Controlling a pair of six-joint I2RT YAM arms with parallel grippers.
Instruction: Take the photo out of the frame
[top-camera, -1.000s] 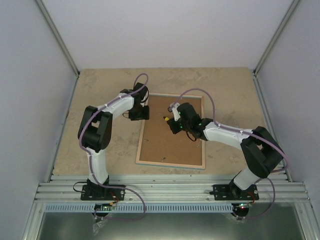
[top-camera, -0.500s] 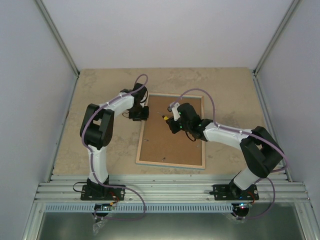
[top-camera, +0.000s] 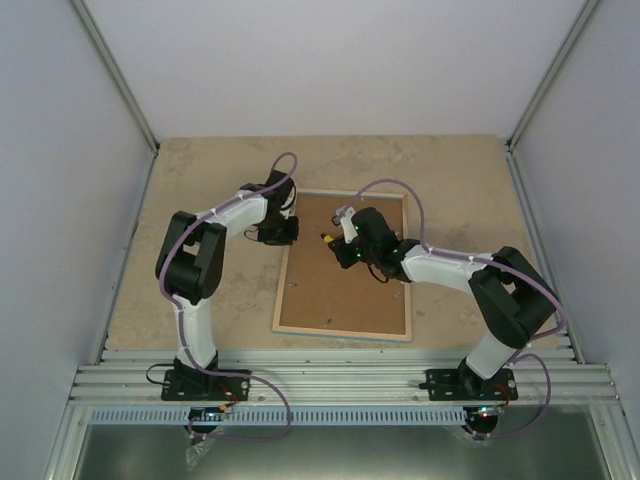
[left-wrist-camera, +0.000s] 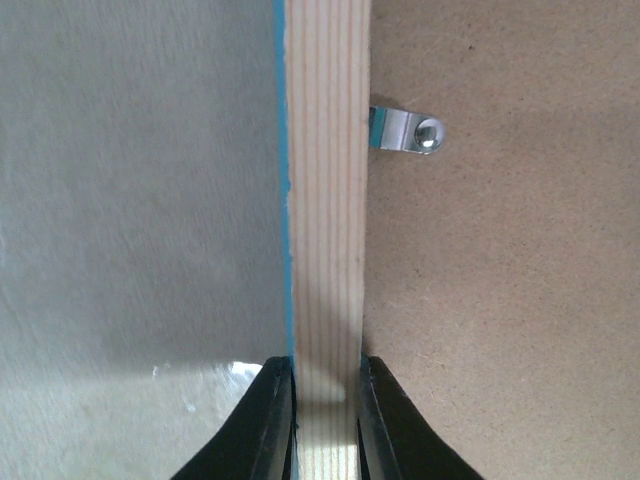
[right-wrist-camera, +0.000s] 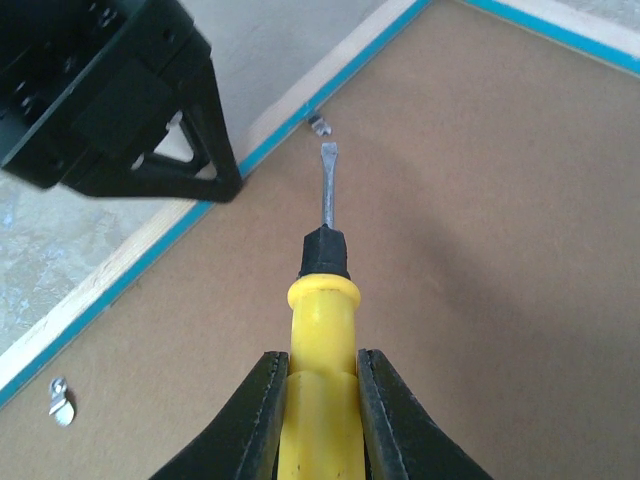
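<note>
One large thing fills the middle of the overhead view: the frame (top-camera: 320, 295), lying face down on the beige table (top-camera: 190, 180) with its brown fibreboard back (left-wrist-camera: 500, 300) upward. The photo is out of sight; I judge it lies under that board, so I cannot take hold of it yet. The frame looks stiff and fairly light, and its narrow wood rim gives a firm edge to pinch. The board looks thin and would likely flex if levered hard, so prying belongs close to the fasteners.

My left gripper (left-wrist-camera: 325, 372) is clamped across the rim on the frame's upper left side, one pad on the turquoise outside, the other on the board side. My right gripper (right-wrist-camera: 322, 365) is clenched on a yellow-handled screwdriver (right-wrist-camera: 322, 290), its blade aimed at a small metal clip (right-wrist-camera: 320, 125) in the upper middle of the right wrist view.

No brand, label or writing is readable anywhere.
</note>
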